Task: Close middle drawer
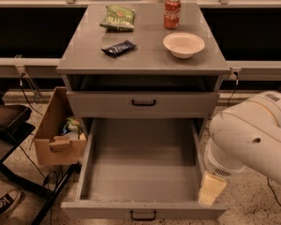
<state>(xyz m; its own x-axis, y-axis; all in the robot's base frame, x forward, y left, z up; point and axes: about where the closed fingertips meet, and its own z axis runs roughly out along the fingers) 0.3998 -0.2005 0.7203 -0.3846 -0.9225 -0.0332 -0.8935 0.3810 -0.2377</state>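
The middle drawer [141,165] of the grey cabinet is pulled far out toward the camera. It is a long, deep, empty box. Its flat front [84,211] lies at the bottom edge of the view, with a small black bar handle [143,214]. The upper drawer front [107,104] above it is closed. The lowest drawer is hidden under the open one. My white arm [253,135] reaches in from the right. Its cream-coloured gripper [210,189] hangs over the drawer's right front corner, just above the right wall.
On the cabinet top [84,50] lie a green chip bag [118,18], a dark snack bar [119,48], a red soda can [172,13] and a white bowl [183,44]. A cardboard box [56,135] stands left of the drawer. A dark stand [9,125] and cables are further left.
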